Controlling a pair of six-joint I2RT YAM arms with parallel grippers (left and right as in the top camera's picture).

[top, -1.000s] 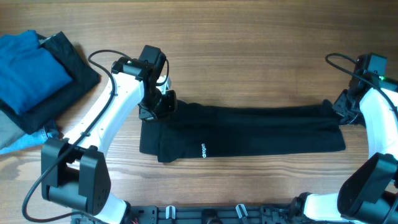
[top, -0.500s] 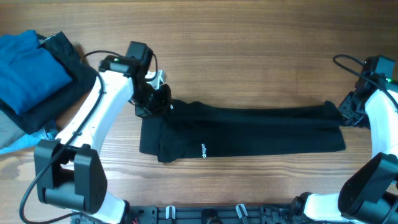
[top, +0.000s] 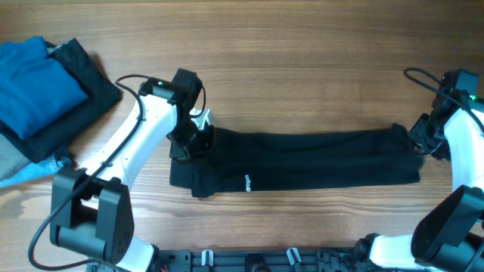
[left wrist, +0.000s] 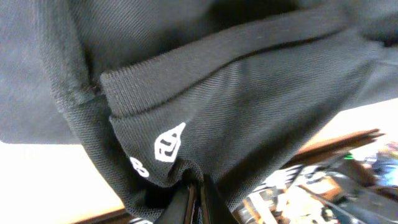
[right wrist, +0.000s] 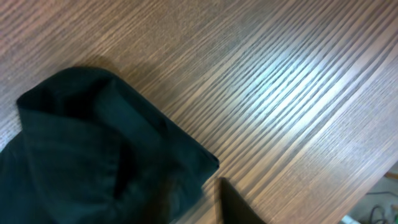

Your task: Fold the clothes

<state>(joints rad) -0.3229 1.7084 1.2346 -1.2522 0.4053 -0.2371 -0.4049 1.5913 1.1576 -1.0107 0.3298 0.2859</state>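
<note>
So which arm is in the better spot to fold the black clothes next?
Left, probably. The left pincer is shut on the black garment by the white logo, so it could carry that end over. The right pincer is beside the far end, with no cloth seen in it.

A brown wooden table (top: 302, 83) is lying under everything, with its lines running from side to side. In the far left corner, a blue folded cloth (top: 34, 83) is sitting on top of a black cloth (top: 94, 87), which is sticking out on the right. Near them, at the left edge, a grey cloth (top: 6, 162) is peeking in, and a pale blue bit (top: 34, 174) is lying beside it.
</note>
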